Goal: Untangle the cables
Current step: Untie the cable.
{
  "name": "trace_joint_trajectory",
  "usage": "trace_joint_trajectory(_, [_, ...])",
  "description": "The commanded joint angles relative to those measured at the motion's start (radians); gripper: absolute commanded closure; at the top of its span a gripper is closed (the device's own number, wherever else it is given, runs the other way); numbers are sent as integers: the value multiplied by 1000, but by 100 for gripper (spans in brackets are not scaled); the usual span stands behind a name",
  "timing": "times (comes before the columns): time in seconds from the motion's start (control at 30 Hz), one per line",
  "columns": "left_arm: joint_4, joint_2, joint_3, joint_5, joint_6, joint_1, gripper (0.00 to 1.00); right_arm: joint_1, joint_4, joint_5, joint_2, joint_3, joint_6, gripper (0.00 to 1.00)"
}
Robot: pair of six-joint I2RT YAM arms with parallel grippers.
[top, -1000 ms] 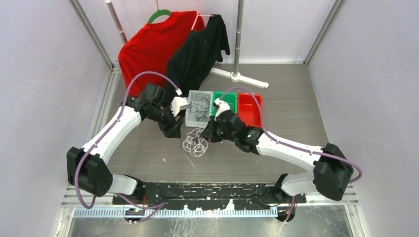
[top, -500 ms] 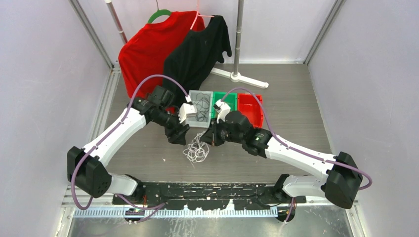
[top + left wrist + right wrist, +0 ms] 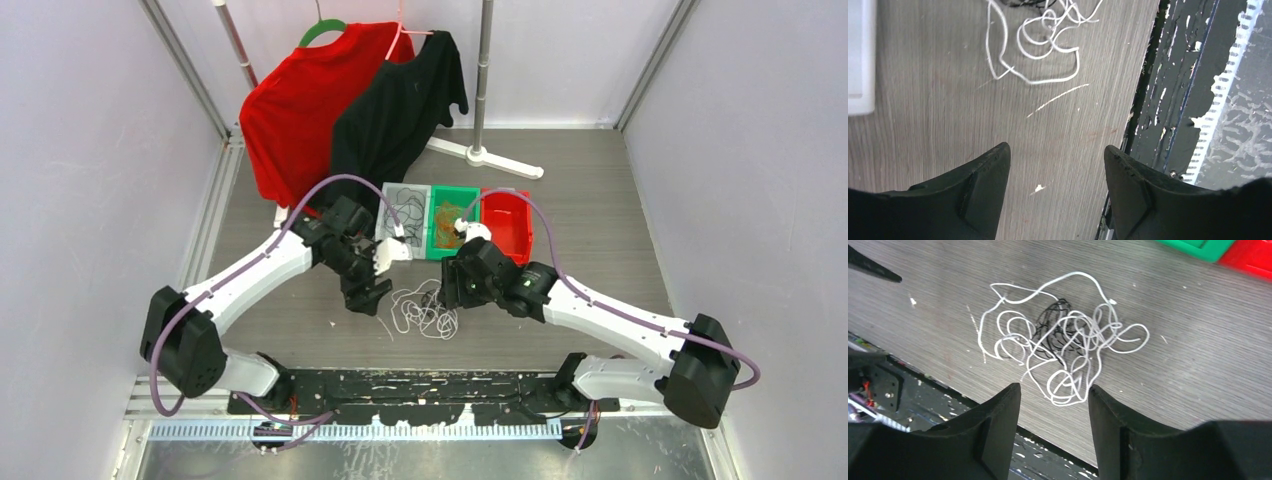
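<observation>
bright, even light, soft faint shadows, all three views sharp.

Grey wood-grain table (image 3: 600, 285), tangled cables (image 3: 425, 312), three bins (image 3: 505, 222)

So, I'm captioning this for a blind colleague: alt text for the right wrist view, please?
A tangle of white cable with a thin black cable caught in its middle lies loose on the grey table, just beyond the open, empty right gripper. Corners of a green bin and a red bin show at top right.
</observation>
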Motion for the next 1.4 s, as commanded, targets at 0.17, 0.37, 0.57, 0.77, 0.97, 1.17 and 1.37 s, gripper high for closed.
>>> trace_joint_trajectory(0.17, [137,156,65,-96,-86,-85,24,-4,-102,178,-97,36,26,43])
trace_joint_trajectory(0.37, [214,314,186,-86,-123,-86,30,-11,-113,236,-209,-11,80,49])
trace_joint_trajectory(0.57, [250,420,280,-43,-189,-97,34,-14,-149,282,-279,-26,96,51])
trace_joint_trajectory(0.77, [296,458,254,-38,-211,-119,38,-14,-152,301,-313,-42,108,58])
trace_joint_trajectory(0.97, [361,491,228,-78,-234,-128,49,-14,-141,316,-348,-71,132,62])
trace_joint_trajectory(1.17, [362,498,221,-63,-253,-137,53,-15,-126,325,-371,-98,157,66])
trace_joint_trajectory(1.37, [368,471,203,-105,-256,-147,62,-15,-116,328,-386,-102,161,69])
